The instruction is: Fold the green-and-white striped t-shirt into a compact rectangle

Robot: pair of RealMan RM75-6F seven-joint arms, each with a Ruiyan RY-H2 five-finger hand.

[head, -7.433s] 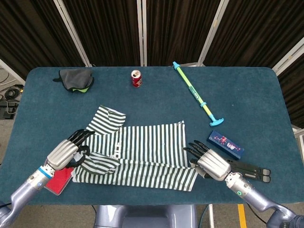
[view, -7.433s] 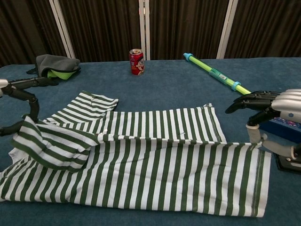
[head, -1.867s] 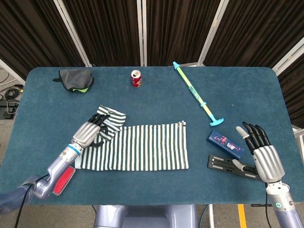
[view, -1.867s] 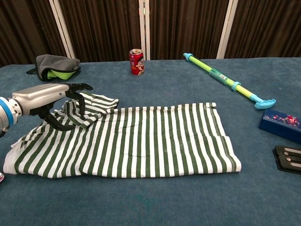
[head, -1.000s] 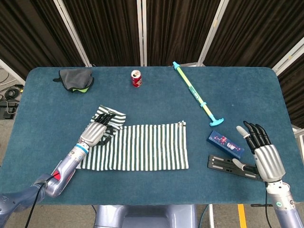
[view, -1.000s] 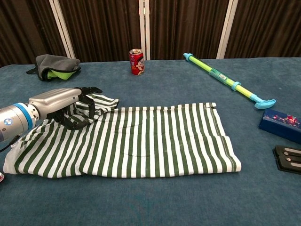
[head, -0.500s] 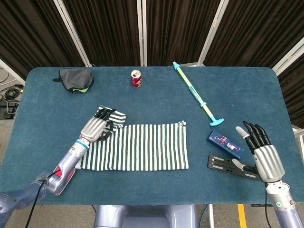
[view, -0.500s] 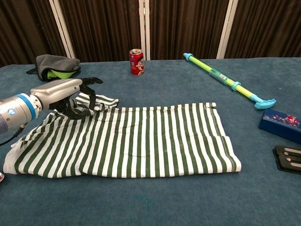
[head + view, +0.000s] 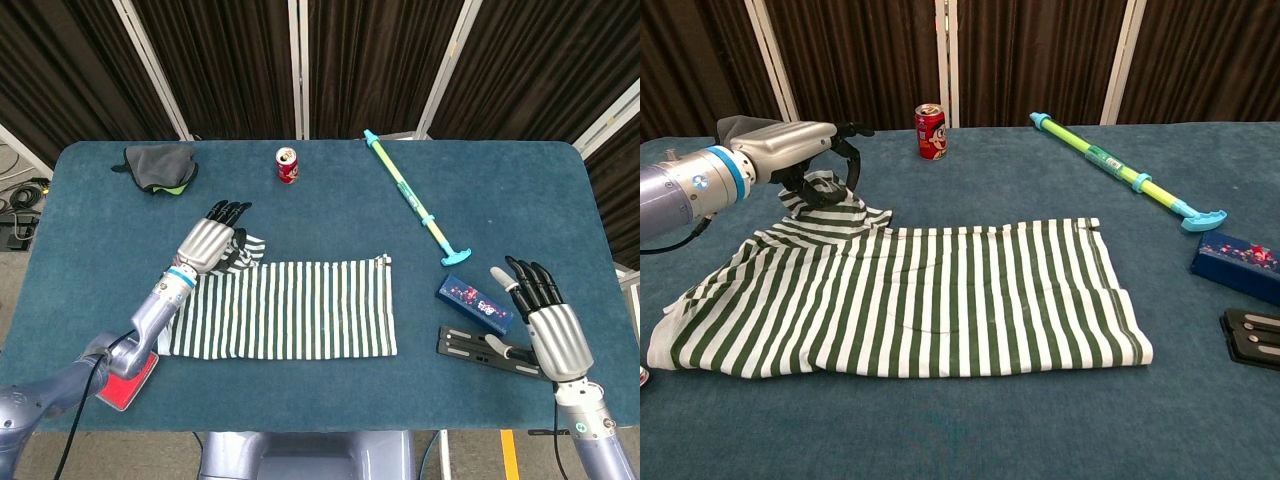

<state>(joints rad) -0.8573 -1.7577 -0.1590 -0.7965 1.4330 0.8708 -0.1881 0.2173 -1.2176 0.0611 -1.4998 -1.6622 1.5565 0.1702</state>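
Note:
The green-and-white striped t-shirt (image 9: pixel 290 310) (image 9: pixel 940 300) lies flat on the blue table as a wide folded band. One sleeve (image 9: pixel 245 252) (image 9: pixel 825 200) sticks out at its far left corner. My left hand (image 9: pixel 208 240) (image 9: pixel 800 145) hovers over that sleeve with fingers curled down, and the sleeve's tip is drawn up into its grip. My right hand (image 9: pixel 545 325) shows only in the head view. It is off to the right of the shirt near the table's front right edge, fingers spread and holding nothing.
A red soda can (image 9: pixel 287 165) (image 9: pixel 931 131) and a grey-green cloth (image 9: pixel 160 168) (image 9: pixel 755 135) sit at the back. A green-blue toy stick (image 9: pixel 415 200), a blue box (image 9: pixel 475 303) and a black flat tool (image 9: pixel 490 352) lie right. A red item (image 9: pixel 125 378) lies under my left forearm.
My left hand has lowered slightly and moved toward the table's far side, pulling the sleeve up off the shirt. My right hand has risen and moved to the right.

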